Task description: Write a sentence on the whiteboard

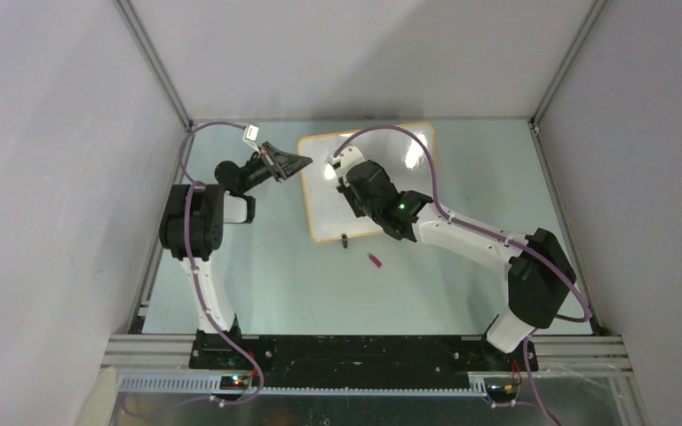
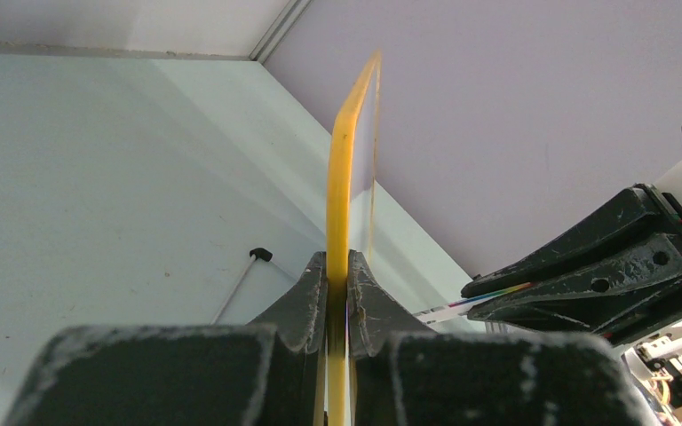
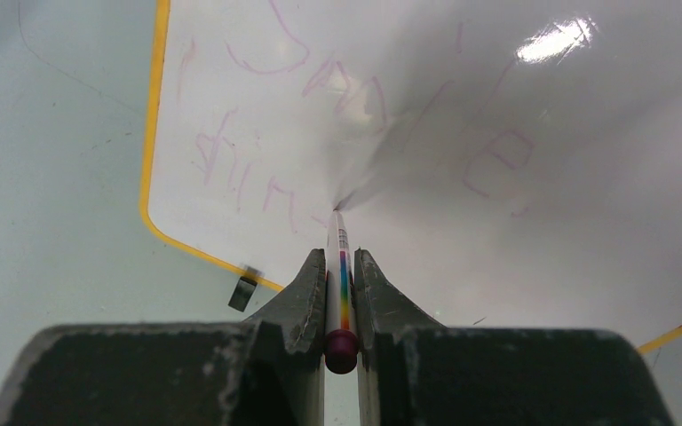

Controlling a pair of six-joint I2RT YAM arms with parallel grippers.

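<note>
White whiteboard [image 1: 324,206], orange-yellow frame [image 3: 150,133], rainbow-striped marker [image 3: 343,286]

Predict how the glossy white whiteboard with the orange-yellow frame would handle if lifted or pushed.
Probably stiff: the edge of the glossy, orange-framed whiteboard runs straight from the left end effector. Likely light for its size, since that edge looks thin. Its shiny face shows glare, so it may slide when pushed.

Black-and-white arms [image 1: 462,232] trail purple cables [image 1: 197,284], ending in scuffed dark claws [image 2: 337,259] [image 3: 341,256].
</note>
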